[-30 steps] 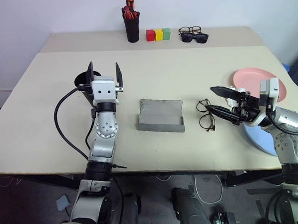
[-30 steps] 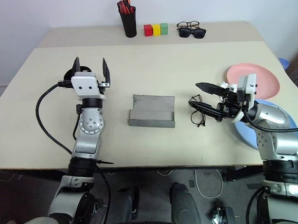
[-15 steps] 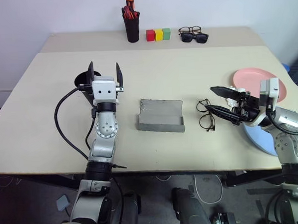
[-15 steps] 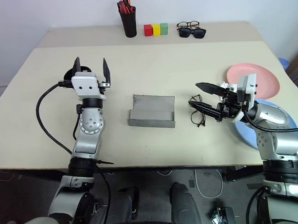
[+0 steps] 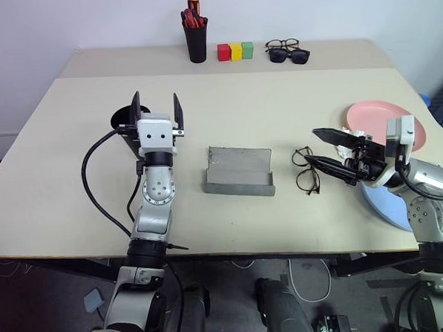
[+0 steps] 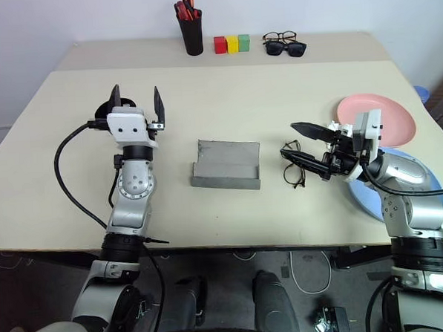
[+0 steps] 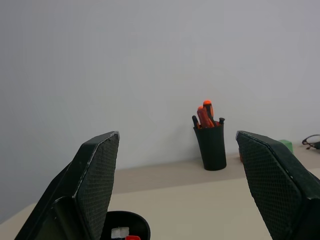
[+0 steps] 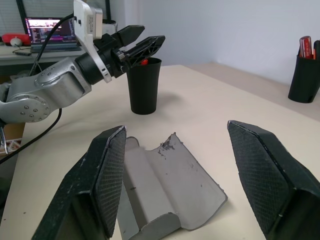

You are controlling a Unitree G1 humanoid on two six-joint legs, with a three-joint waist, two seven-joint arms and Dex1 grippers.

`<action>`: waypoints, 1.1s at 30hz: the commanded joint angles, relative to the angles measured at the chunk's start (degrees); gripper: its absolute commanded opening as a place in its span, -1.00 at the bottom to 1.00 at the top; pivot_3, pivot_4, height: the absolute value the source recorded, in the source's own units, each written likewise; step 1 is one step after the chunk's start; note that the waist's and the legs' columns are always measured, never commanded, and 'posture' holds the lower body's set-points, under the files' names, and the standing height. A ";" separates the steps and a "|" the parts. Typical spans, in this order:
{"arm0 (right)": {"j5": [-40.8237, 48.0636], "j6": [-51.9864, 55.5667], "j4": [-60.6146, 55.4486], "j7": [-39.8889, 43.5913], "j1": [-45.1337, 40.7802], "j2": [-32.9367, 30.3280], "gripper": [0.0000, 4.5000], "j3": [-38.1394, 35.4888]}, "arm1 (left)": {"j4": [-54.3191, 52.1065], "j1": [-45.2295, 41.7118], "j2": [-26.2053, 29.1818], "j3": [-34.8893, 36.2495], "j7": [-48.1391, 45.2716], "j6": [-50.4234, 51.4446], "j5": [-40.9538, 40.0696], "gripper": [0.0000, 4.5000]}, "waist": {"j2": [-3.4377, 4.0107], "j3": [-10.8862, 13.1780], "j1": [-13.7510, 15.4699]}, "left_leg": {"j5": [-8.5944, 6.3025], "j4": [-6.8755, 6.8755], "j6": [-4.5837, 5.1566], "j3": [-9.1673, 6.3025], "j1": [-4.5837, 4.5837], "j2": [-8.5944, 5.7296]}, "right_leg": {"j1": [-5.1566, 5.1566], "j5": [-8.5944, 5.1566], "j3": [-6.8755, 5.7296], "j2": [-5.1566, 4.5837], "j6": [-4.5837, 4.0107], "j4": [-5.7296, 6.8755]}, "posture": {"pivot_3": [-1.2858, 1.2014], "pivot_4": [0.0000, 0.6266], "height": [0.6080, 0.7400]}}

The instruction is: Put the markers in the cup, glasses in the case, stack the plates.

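right gripper (image 5: 321,149) spread, empty | glasses (image 5: 306,170) right of centre, just off its tips, long axis up-frame | case (image 5: 239,171) open, centre (further left) | left gripper (image 5: 156,108) open, farther

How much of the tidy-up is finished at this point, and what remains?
Markers look done: a red tip shows inside the cup, by the open left gripper. Nothing is in hand; the right gripper, jaws open, hangs beside the glasses. Left: the glasses lie on the table outside the open, empty case, and the pink plate and blue plate are not stacked.
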 commanded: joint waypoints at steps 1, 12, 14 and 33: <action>0.39 -0.45 -1.35 -0.08 -0.38 -1.03 0.47 -1.71 | -1.85 -0.27 0.06 -0.16 0.04 -0.90 0.31 0.70 | 0.00 0.00 0.00 | 0.00 0.00 0.00 0.00 0.00 0.00 | 0.00 0.00 0.00 0.00 0.00 0.00 | 0.03 -0.52 1.00; 0.31 -0.58 -1.29 -0.07 -0.48 -0.87 0.47 -1.51 | -1.94 -0.26 0.03 -0.20 -0.06 -0.84 0.32 0.70 | 0.00 0.00 0.00 | 0.00 0.00 0.00 0.00 0.00 0.00 | 0.00 0.00 0.00 0.00 0.00 0.00 | 0.03 -0.52 1.00; 0.31 -0.60 -1.26 -0.07 -0.52 -0.85 0.47 -1.51 | -1.96 -0.27 0.03 -0.20 -0.09 -0.79 0.30 0.70 | 0.00 0.00 -0.01 | 0.00 0.00 0.00 0.00 0.00 0.00 | 0.00 0.00 0.00 0.00 0.00 0.00 | 0.03 -0.52 1.00; -16.39 -4.64 0.81 -23.32 1.65 0.44 0.47 -2.13 | -14.94 7.78 0.33 -5.28 -16.16 8.62 -6.87 0.70 | 0.01 0.00 -0.08 | 0.00 0.00 0.00 0.01 -0.02 0.00 | 0.00 -0.11 0.01 0.00 -0.21 -0.03 | 0.03 -0.52 1.00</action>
